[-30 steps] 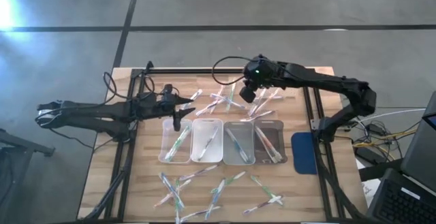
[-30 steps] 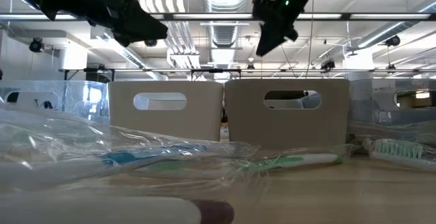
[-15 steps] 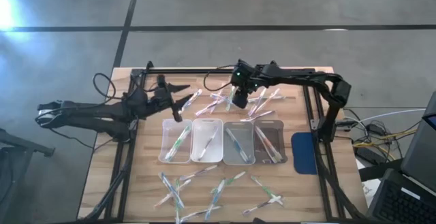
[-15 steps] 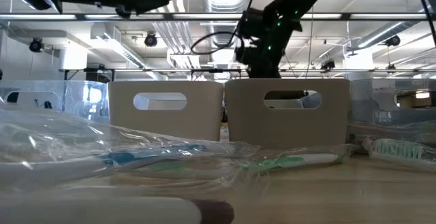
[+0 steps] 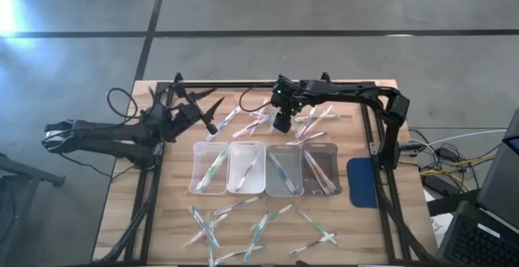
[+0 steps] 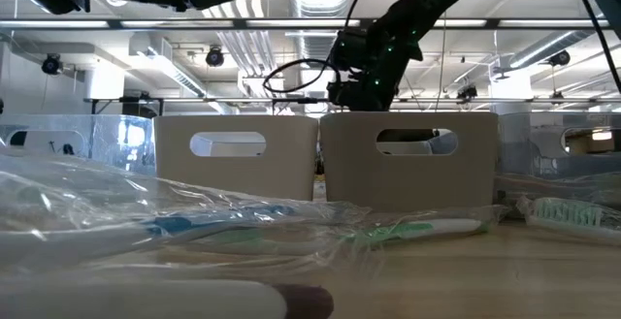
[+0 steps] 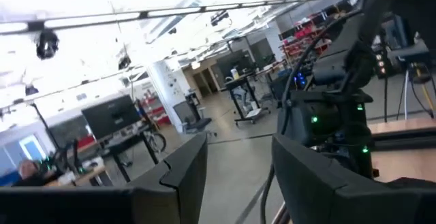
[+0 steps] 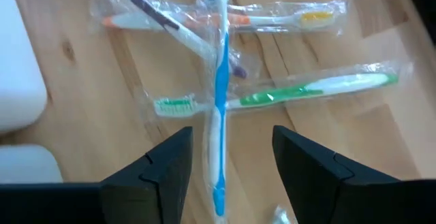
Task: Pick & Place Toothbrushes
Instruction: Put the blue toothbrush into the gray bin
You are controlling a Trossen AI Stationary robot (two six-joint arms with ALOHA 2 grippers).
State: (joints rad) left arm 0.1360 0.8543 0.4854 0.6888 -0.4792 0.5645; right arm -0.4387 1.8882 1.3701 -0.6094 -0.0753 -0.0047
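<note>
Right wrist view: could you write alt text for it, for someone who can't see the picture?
The right gripper, its two dark fingers spread open, hangs just above a blue toothbrush in clear wrapping that lines up with the gap between them. Under it, on the wooden table, wrapped green, orange and purple toothbrushes lie crossed.

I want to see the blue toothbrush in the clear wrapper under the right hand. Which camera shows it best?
The right wrist view: the blue wrapped toothbrush lies between the open right hand. The high view shows only a tiny pile; other views miss it.
</note>
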